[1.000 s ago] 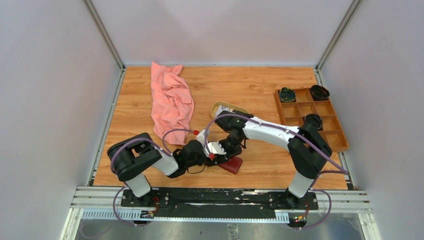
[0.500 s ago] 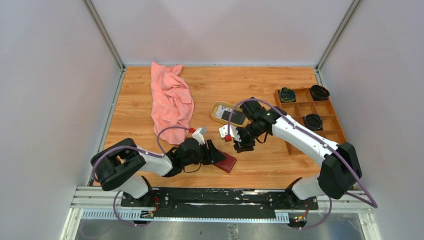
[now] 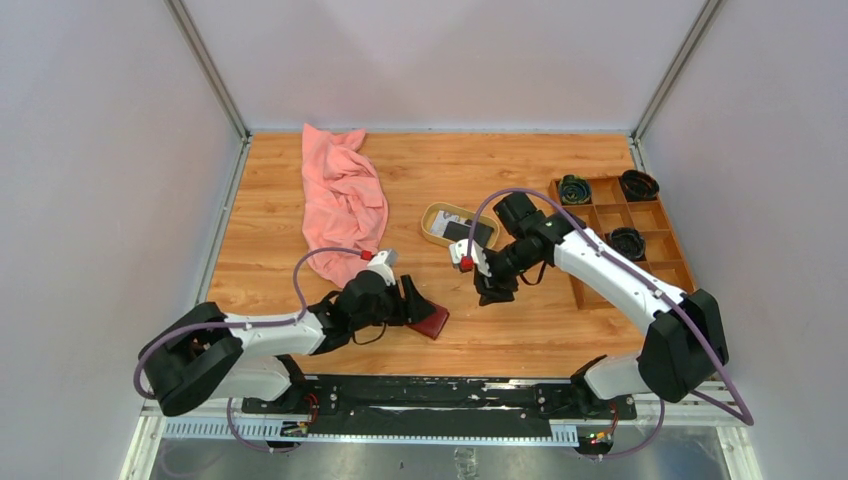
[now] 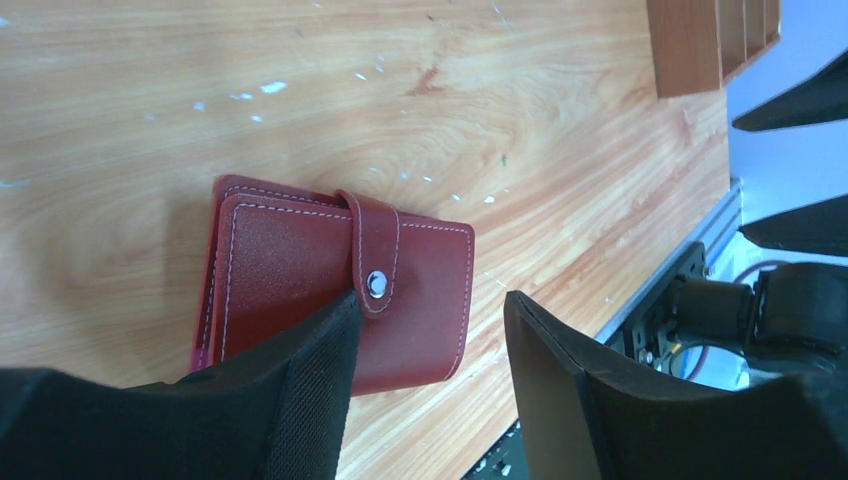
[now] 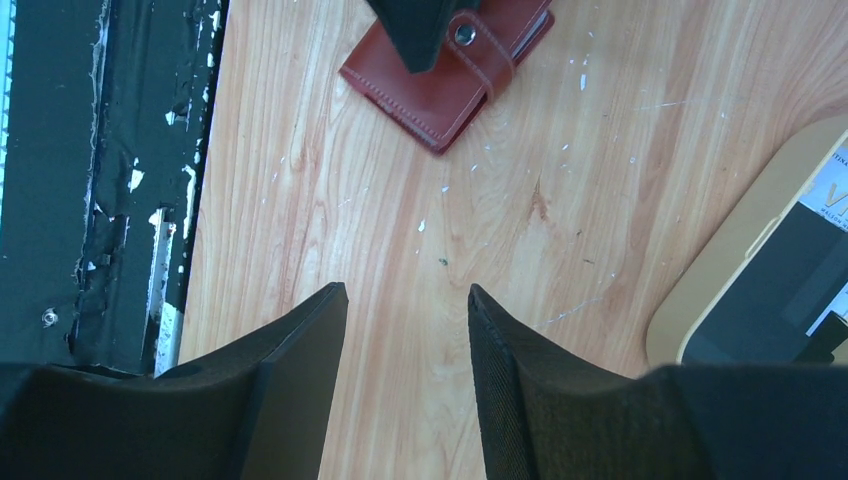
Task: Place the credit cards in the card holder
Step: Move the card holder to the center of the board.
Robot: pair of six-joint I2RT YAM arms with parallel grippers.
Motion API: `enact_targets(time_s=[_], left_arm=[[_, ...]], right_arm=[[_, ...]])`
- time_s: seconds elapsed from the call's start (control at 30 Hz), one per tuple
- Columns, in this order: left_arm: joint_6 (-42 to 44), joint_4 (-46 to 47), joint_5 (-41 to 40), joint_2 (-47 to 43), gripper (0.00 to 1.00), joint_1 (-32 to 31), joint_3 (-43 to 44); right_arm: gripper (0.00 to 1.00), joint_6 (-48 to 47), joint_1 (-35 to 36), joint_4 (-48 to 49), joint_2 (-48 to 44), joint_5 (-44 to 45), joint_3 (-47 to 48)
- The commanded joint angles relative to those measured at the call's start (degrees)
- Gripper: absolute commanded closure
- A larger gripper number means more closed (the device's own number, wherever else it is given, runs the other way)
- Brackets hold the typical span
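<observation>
The card holder (image 4: 330, 280) lies flat and closed on the counter (image 3: 500, 170), close to the near edge and a little left of centre. Its dark red strap crosses the front, and the pale snap looks fastened.

The left fingers (image 4: 315, 365) are spread apart with nothing clamped between them. In the left wrist view one fingertip overlaps the holder just beside the snap, and the other sits off its edge over bare wood. Whether that first tip actually touches the leather cannot be told.

The right fingers (image 5: 300, 350) are also released and empty. They hang over bare wood between the card holder and the oval tan dish (image 3: 432, 222), apart from both.

The credit cards (image 3: 468, 230) rest inside that dish, near the middle of the counter. A black one and a white one with dark lettering show, overlapping; whether there are more cannot be told.

A crumpled pink cloth (image 3: 343, 200) lies on the left half, running from the far edge toward the left arm. At the right edge stands a brown wooden tray (image 3: 668, 268) — three of its compartments, toward the far end, hold dark round items (image 3: 574, 189).
</observation>
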Motion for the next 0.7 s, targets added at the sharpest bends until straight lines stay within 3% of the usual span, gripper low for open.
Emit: enact_targets(time_s=[0.0,0.37,0.53,0.67], left_arm=[[2.5,-8.8,-1.1,-3.7,0.38,3.1,-2.5],[-2.3,-8.7,11.6,-8.9,0.35,9.2,-5.9],[-4.0,-8.6,14.8,-13.3,0.35,9.5,-7.0],[-3.3,-8.6,15.3,-15.7,0.32,10.1,-8.5]], right_arm=[[0.48,0.6,-0.9,-2.1,-1.3,-2.3,-1.1],[0.48,2.3,-0.8,-0.5,0.3,-7.1,-2.1],[0.48,21.3,1.2,13.4,1.9,-11.9,-3.9],[0.54,36.7,2.8,21.4,10.1,-20.4,-1.1]])
